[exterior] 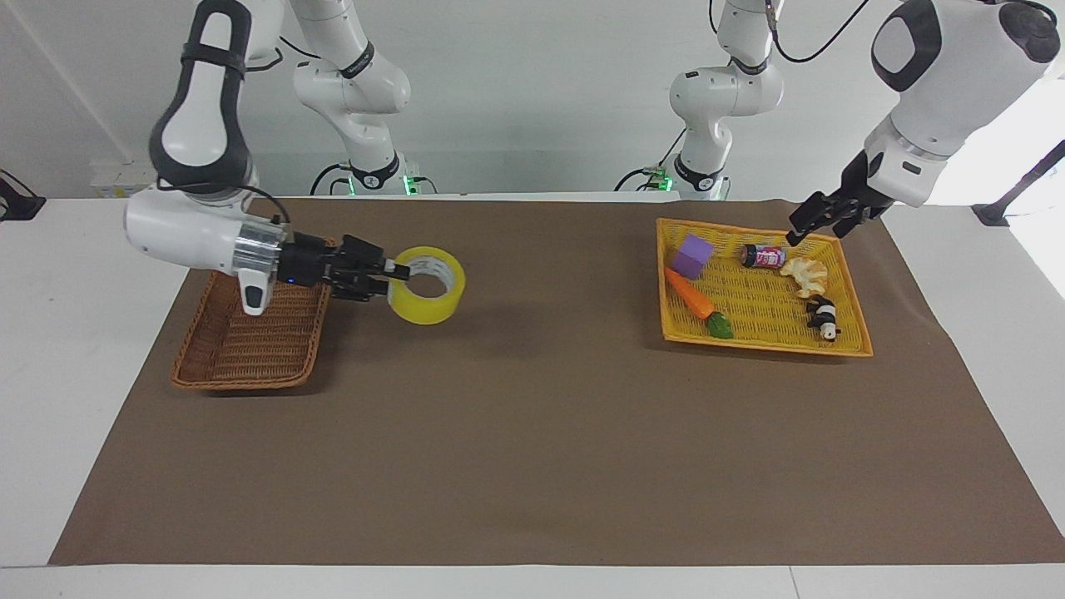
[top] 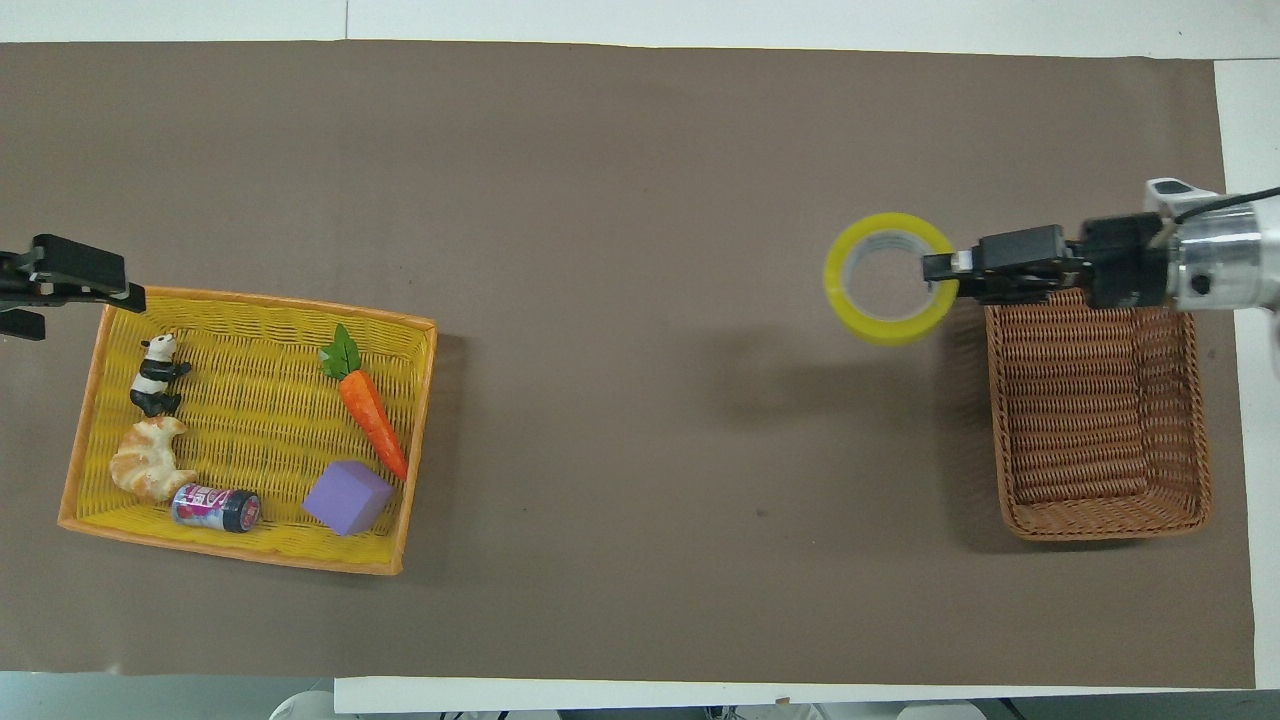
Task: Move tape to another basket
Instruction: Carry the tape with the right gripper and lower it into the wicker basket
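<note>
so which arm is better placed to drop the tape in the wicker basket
Right. The right gripper already holds the tape in the air just beside the basket. The left gripper hangs over the yellow tray, holding nothing.

table [exterior: 50, 333]: brown mat [exterior: 532, 466]; on mat: basket [exterior: 250, 345]; yellow tray [exterior: 844, 333]

The brown woven wicker basket [exterior: 254, 320] [top: 1098, 420] at the right arm's end of the bench holds nothing, its mouth open from above. Only the right gripper [exterior: 391, 279] [top: 945, 275] with the yellow tape roll [exterior: 428, 284] [top: 888, 278] hangs beside its rim.
</note>
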Robot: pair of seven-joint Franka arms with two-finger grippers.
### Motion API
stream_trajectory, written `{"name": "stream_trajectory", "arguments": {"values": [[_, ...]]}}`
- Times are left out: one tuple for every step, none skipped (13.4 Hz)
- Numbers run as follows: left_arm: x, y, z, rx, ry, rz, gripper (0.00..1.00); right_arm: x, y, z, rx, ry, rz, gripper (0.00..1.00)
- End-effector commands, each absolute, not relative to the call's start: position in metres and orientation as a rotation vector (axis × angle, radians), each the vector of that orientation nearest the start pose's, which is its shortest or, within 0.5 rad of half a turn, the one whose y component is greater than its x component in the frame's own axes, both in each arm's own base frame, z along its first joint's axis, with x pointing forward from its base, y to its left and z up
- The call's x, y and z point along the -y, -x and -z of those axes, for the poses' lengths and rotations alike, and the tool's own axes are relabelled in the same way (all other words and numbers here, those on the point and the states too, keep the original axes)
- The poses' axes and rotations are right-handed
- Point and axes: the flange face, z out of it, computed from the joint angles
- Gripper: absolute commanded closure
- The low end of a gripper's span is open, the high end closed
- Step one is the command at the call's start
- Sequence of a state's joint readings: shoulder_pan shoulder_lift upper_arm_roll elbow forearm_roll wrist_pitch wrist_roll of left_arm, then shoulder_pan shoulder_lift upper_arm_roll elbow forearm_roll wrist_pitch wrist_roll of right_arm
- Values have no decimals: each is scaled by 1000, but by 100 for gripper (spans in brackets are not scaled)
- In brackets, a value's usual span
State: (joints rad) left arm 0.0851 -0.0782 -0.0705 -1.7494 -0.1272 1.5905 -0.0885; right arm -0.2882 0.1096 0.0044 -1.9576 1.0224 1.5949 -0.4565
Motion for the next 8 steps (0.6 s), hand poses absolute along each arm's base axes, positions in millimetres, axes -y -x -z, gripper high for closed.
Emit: {"name": "stream_trajectory", "arguments": {"values": [[-20, -522, -584, 173, 3241, -143, 0, 154, -529, -442, -121, 2161, -18, 100], [-21, -523, -585, 176, 3241, -135, 0, 178, -523, -437, -98, 2195, -14, 100], [-24, -524, -585, 181, 3234, -122, 0, 207, -511, -417, -110, 2177, -32, 100], [-27, -525, -585, 177, 3207, -102, 0, 230, -505, -390, -112, 2137, -47, 100], [-30, -525, -585, 173, 3186, -111, 0, 239, -505, -376, -81, 2136, -41, 100], [-29, -523, -584, 169, 3178, -124, 0, 242, -503, -368, -50, 2158, -56, 100], [-28, -522, -583, 167, 3178, -129, 0, 244, -500, -366, -38, 2185, -80, 100], [-28, -522, -584, 167, 3178, -134, 0, 246, -499, -363, -29, 2218, -97, 100]]}}
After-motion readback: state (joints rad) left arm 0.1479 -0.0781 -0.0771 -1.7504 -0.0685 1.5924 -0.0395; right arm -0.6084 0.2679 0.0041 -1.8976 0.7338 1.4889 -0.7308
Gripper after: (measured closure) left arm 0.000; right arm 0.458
